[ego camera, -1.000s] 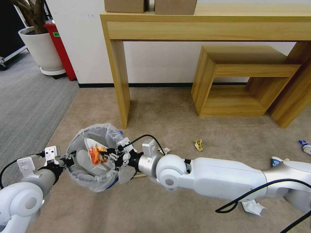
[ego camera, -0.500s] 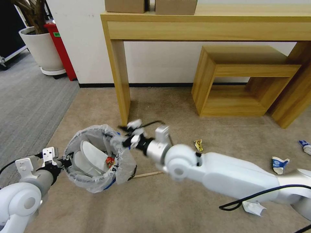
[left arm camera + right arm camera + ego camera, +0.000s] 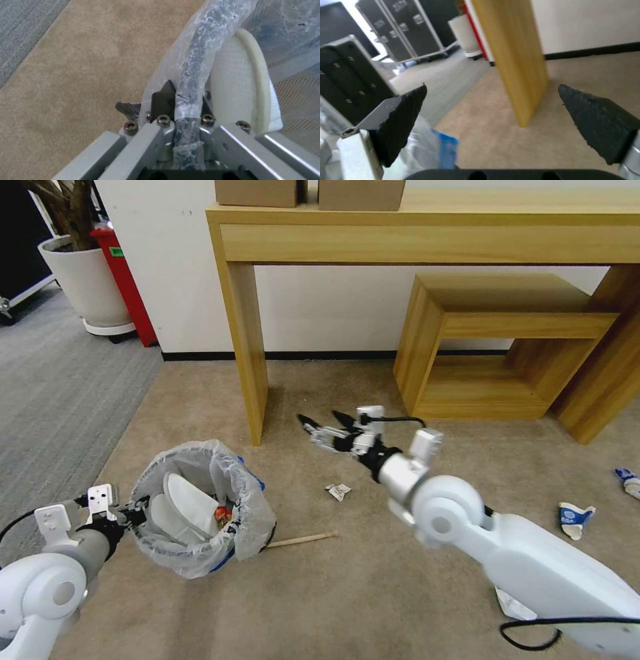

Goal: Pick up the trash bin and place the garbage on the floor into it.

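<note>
Head view: left claw (image 3: pixel 137 507) pinches the rim of the trash bin (image 3: pixel 200 510); right claw (image 3: pixel 323 425), spread and empty, hangs beyond it, above a crumpled wrapper (image 3: pixel 339 491).
Left wrist view: bagged rim (image 3: pixel 196 57) clamped; slipper (image 3: pixel 238 82) partly cut off.
Right wrist view: fingertips (image 3: pixel 403 112) apart, desk leg (image 3: pixel 513 55) between.

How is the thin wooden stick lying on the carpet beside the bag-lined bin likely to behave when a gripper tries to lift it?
The thin wooden stick looks straight, so probably stiff and light. It lies flat on the beige carpet, so fingertips may struggle to get beneath it. Gripped near one end, it would likely pivot or tilt.
</note>
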Robot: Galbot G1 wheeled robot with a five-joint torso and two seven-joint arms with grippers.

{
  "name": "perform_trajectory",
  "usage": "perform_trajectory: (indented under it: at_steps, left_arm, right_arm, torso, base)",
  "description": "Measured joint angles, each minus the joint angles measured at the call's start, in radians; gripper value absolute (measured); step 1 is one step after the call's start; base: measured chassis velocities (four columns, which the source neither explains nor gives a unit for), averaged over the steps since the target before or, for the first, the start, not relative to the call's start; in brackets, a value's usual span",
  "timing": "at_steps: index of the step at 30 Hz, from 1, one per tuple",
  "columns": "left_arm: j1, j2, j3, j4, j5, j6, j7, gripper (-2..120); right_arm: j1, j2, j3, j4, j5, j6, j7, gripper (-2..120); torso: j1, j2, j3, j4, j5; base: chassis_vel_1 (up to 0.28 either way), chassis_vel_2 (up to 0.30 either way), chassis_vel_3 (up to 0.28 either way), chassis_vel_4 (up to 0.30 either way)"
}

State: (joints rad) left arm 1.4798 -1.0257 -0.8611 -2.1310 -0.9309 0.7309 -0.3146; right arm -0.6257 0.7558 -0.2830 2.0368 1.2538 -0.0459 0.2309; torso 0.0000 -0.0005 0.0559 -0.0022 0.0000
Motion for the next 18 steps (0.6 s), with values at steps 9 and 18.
perform_trajectory:
  at_steps: [9, 18]
  left_arm:
    - [0.001, -0.01, 0.003, 0.005, 0.017, -0.006, 0.012, 0]
    - [0.023, -0.044, -0.021, 0.0, 0.054, -0.016, 0.03, 0]
  right_arm:
    - [-0.256, -0.079, 0.191, 0.008, -0.1, 0.068, -0.022, 100]
    - [-0.353, -0.008, 0.291, -0.024, -0.212, 0.186, -0.028, 100]
  torso:
    - [0.0, 0.0, 0.0, -0.0001, -0.0001]
    - [0.0, 0.0, 0.0, 0.0003, -0.0001]
  base:
    - [0.0, 0.0, 0.0, 0.0]
    - [0.0, 0.0, 0.0, 0.0]
